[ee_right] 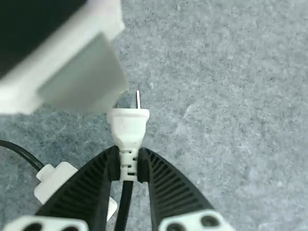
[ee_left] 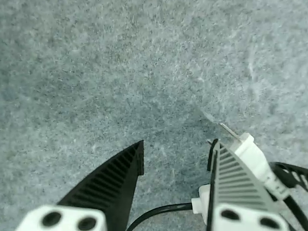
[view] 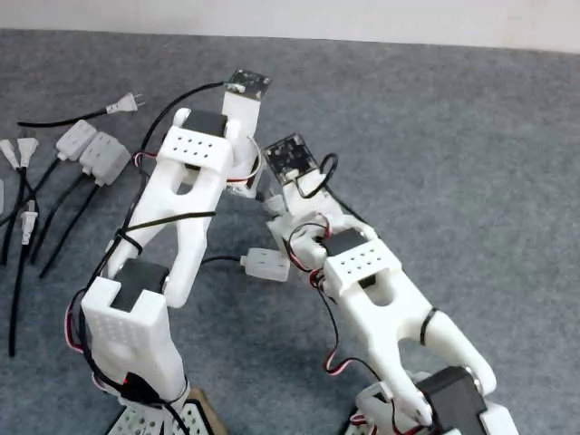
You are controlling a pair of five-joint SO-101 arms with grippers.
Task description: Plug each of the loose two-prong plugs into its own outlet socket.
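White plug (ee_right: 127, 126) is clamped at its neck in the right jaws, prongs sticking out past the tips. The left jaws gape, holding nothing, with the plug just outside one of them. One outlet socket (view: 265, 264) lies on the tabletop (view: 471, 136) between the arms. Two spare sockets (view: 91, 149) sit side by side.

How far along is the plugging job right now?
Done: nothing looks plugged in yet. In hand: the right gripper is shut on a plug, prongs bare, near a socket; the left gripper is open and empty. To do: that plug, plus a loose plug and others lying apart from the spare sockets.
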